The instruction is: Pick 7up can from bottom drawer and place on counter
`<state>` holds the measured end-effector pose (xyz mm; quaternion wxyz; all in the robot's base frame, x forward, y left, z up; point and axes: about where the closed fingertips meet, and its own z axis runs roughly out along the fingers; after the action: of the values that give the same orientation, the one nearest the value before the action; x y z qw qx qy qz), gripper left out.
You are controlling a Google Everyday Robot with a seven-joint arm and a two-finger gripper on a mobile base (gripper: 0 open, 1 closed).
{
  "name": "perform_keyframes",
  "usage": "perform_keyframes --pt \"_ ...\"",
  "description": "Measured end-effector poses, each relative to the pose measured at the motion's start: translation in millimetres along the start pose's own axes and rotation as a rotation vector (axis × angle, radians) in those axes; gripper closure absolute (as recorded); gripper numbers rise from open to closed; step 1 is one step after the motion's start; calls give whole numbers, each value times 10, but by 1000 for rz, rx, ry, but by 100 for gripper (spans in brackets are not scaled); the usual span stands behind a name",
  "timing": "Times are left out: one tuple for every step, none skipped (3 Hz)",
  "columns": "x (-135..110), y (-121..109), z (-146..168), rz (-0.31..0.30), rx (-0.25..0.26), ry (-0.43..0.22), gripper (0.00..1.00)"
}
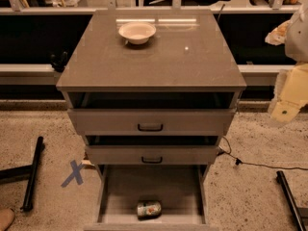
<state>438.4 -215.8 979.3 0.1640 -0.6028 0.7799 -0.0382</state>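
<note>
- One 7up can (148, 209) is all I have to fetch. It lies on its side on the floor of the bottom drawer (120, 186), close to the drawer's front wall and about midway between its side walls.
- The bottom drawer stands pulled out well beyond the counter's front edge, so I look down on the can with nothing over it. The two upper drawers (150, 121) jut out less, and the can sits forward of both.
- The counter (159, 61) carries a white bowl (137, 32) near its back edge, a little left of centre. The stretch from the middle to the front edge looks to me like fair room for setting the can down.
- The gripper (288, 102) hangs off the counter's right edge, just outside the front-right corner and higher than the counter top. I cannot tell whether it is open or closed.
- The can is therefore well apart from the gripper: far below it and off to its left, under the middle of the counter's front edge.
- As I judge it, the pick is the step in hand and hardly started: the drawer is open, the can is ungrasped, and the reach is not yet made.
- The next move calls for bringing the gripper left past the front-right corner and down into the bottom drawer, clear of the jutting drawer fronts. It should line up across the can's round body, because a can on its side may roll if nudged.
</note>
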Motion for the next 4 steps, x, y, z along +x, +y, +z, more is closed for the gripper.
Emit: perform_keyframes --pt "0 0 0 0 0 0 0" --pt "19 79 360 -16 -31 -40 0" --pt "-79 290 610 -62 -78 -107 0" --pt "-161 547 1026 -80 -149 -172 0"
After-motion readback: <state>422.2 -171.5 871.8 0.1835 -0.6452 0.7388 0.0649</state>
